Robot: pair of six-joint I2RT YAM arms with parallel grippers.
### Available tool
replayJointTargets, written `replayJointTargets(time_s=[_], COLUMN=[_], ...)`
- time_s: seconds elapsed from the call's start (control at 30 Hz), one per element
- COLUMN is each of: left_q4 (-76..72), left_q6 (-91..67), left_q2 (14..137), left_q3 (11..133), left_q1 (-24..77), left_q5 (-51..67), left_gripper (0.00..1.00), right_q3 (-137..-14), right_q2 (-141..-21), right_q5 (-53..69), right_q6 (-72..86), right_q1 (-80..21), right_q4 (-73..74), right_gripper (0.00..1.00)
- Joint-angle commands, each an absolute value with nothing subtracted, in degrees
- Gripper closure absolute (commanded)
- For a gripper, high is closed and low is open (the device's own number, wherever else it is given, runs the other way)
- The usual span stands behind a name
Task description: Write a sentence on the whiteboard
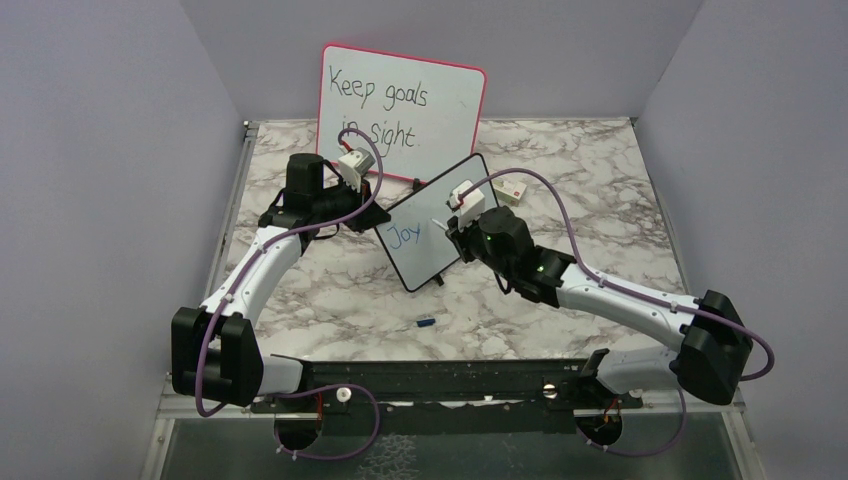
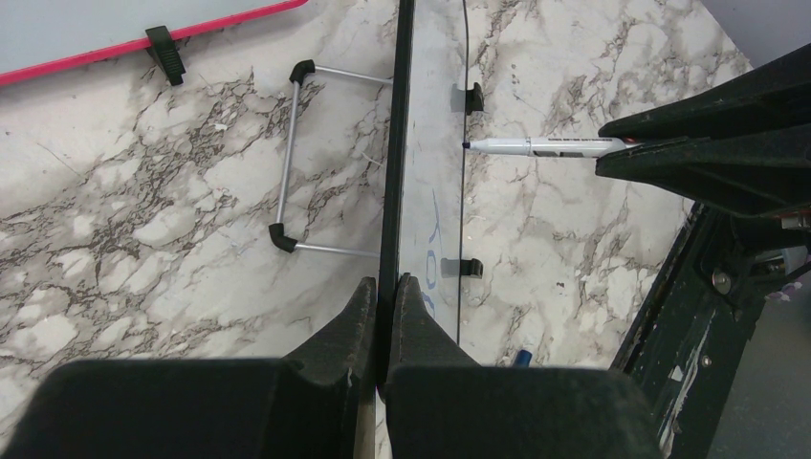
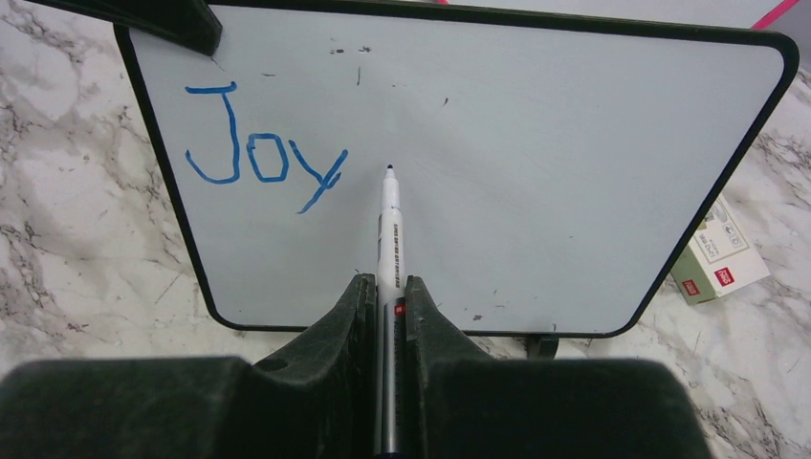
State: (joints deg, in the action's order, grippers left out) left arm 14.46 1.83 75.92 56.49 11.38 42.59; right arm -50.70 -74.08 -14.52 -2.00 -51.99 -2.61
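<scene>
The small black-framed whiteboard (image 1: 430,222) stands tilted mid-table; it also shows edge-on in the left wrist view (image 2: 427,182) and face-on in the right wrist view (image 3: 536,163). Blue letters "Joy" (image 3: 263,153) are at its upper left, also seen from above (image 1: 404,236); no more of the sentence shows. My left gripper (image 2: 384,287) is shut on the board's frame edge (image 1: 362,213). My right gripper (image 3: 387,287) is shut on a white marker (image 3: 388,229), whose tip is a little off the board surface just right of the "y". The marker also shows in the left wrist view (image 2: 545,145).
A larger pink-framed whiteboard (image 1: 400,110) reading "Keep goals in sight" stands near the back wall. A small white box (image 1: 508,190) lies behind the black board, also in the right wrist view (image 3: 717,253). A blue marker cap (image 1: 425,321) lies on the marble near the front.
</scene>
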Motion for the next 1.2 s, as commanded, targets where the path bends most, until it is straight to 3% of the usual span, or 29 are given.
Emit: replayJointTargets(time_s=[0.0,1.17], left_q4=[18.9,19.03], left_q6=[5.04,5.13], left_q2=[77.84,78.06], left_q3=[55.63,55.63], left_q1=[11.94,11.92], left_q5=[36.22,36.57], left_gripper=[1.0,1.0], right_q3=[-49.72,-51.79], right_q2=[-73.15,-76.24], right_q5=[-14.71,-15.52], right_q6=[-3.28,-4.92], right_q1=[-51.34,-50.27], right_q4=[-7.54,-12.29], right_gripper=[1.0,1.0])
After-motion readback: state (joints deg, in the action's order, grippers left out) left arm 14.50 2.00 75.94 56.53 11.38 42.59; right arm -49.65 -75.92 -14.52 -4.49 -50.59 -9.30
